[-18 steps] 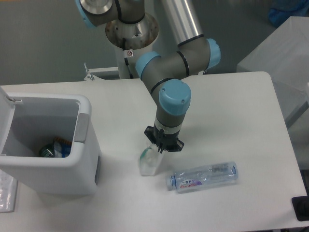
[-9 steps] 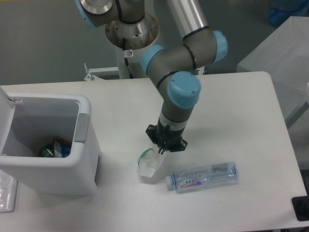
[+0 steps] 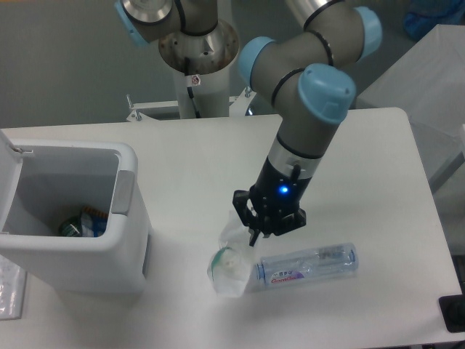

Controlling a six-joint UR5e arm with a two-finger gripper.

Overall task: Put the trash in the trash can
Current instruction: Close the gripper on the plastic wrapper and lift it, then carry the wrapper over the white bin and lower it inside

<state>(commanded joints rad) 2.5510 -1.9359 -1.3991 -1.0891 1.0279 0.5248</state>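
Near table centre, the gripper [image 3: 252, 234] was clamped on the top edge of the crumpled clear wrapper [image 3: 229, 262], fingers narrow on the film. Vs. 0.5 s ago: arm had swung right and risen, wrist now tilted, blue light lit on the gripper body. Wrapper had come up with it, hanging below the gripper, stretched longer, its lower end overlapping the cap end of the bottle [image 3: 310, 265]; whether it still touched the table [image 3: 363, 160] could not be told. Bottle unchanged in position, lying on its side, cap to the left, just right of and below the gripper. Bin unchanged.

Writing: bottle label blue-red w/ pink lettering, too small to read. No legible text on wrapper or bin.

Appearance of task items: wrapper clear, heavily creased, w/ green patch inside at its left mid part. Bottle clear plastic, ribbed, apparently empty. Trash can [image 3: 123, 247] white, boxy, rounded rim, grey strip on its right side, lid [image 3: 9, 171] hinged open at far left. It stood at table's left, well apart from the wrapper. Inside, at the bottom, some green and orange-blue refuse [image 3: 81, 225] was visible, details unclear.
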